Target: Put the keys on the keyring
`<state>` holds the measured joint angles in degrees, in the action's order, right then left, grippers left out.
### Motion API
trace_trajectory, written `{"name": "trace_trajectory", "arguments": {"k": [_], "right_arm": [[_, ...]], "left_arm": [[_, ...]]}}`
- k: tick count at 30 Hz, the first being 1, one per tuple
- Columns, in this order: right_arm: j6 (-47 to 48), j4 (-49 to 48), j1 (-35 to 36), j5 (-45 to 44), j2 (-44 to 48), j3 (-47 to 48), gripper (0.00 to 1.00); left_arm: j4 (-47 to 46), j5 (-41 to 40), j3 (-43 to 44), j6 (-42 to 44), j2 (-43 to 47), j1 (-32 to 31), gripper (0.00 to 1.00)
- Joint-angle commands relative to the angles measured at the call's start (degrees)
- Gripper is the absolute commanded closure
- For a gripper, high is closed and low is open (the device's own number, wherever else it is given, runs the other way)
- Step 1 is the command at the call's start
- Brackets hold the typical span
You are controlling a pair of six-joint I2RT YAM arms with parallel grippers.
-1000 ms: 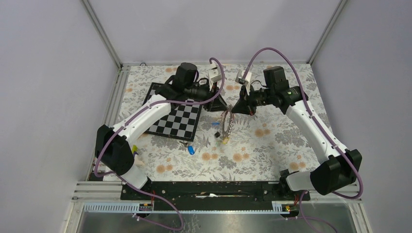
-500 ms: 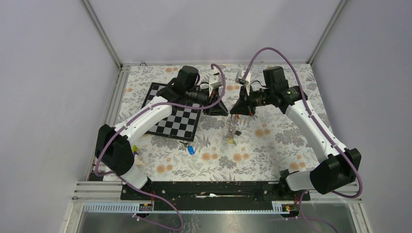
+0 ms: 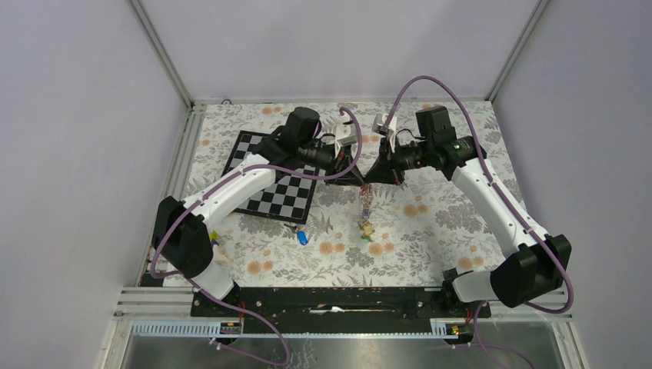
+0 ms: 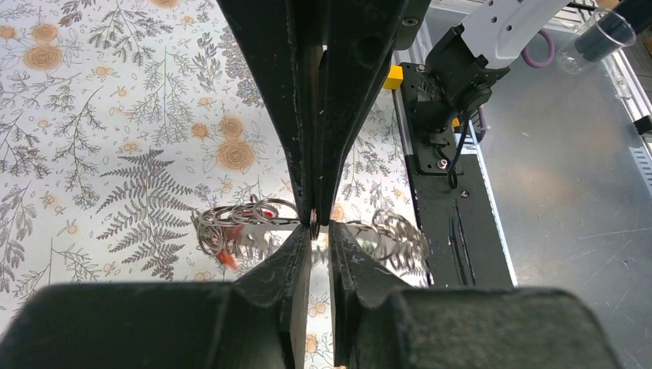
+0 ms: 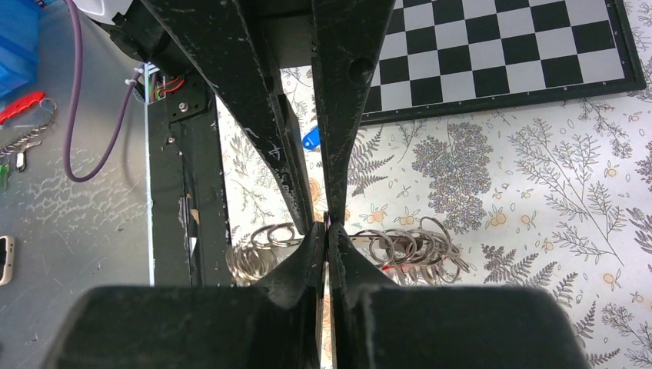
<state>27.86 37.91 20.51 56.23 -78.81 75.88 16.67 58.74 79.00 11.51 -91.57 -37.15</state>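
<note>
The keyring (image 3: pixel 365 206), a chain of grey metal rings, hangs from my right gripper (image 3: pixel 375 177), which is shut on one ring. In the right wrist view the right gripper (image 5: pixel 325 229) pinches that ring, and the keyring (image 5: pixel 407 246) spreads to both sides. Small keys (image 3: pixel 367 227) dangle at the chain's low end; a red key (image 4: pixel 227 257) shows among the rings. My left gripper (image 3: pixel 360 178) faces the right one tip to tip. In the left wrist view the left gripper (image 4: pixel 321 231) stands narrowly open beside the pinched ring. A blue key (image 3: pixel 303 237) lies loose on the cloth.
A black-and-white chessboard (image 3: pixel 269 192) lies on the flowered cloth under the left arm, just left of the grippers. The black base rail (image 3: pixel 330 298) runs along the near edge. Metal frame posts and grey walls close the back and sides.
My left gripper has moved slightly toward the near edge, and its jaws have narrowed. The hanging keyring has swung from a loop at the left to straight below the grippers.
</note>
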Motion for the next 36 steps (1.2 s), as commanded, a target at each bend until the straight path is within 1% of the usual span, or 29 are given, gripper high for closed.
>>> {"name": "trace_trajectory", "arguments": {"k": [1,6,13,16,21,27,31,36], "right_arm": [[1.11,-2.11,0.27,2.21,1.27,-0.17,1.00],[1.24,-2.08,0.23,2.40,1.33,-0.30,1.00],[0.88,-2.17,0.23,2.10,1.28,-0.46,0.96],[0.79,-2.22,0.24,1.20,1.44,-0.68,0.91],[1.19,-2.00,0.17,-1.37,2.82,-1.78,0.74],[1.17,-1.85,-0.65,-3.48,4.69,-3.12,0.61],[1.32,-1.85,-1.22,-2.71,5.40,-3.45,0.60],[1.02,-1.91,-1.25,-0.80,4.99,-3.79,0.59]], "left_arm": [[-0.92,1.73,0.70,3.14,0.32,-0.72,0.88],[-0.59,2.39,0.95,3.74,0.35,-0.65,1.00],[-0.60,3.53,1.49,3.26,-0.25,-0.70,1.00],[-0.63,3.17,1.18,3.30,-0.13,-0.61,1.00],[1.50,2.37,1.39,5.17,0.48,-0.28,1.00],[1.53,3.74,1.28,4.93,1.22,1.17,1.00],[0.82,4.78,0.73,4.26,1.31,1.37,1.00],[-5.05,5.64,-1.57,-1.47,1.38,1.46,1.00]]}}
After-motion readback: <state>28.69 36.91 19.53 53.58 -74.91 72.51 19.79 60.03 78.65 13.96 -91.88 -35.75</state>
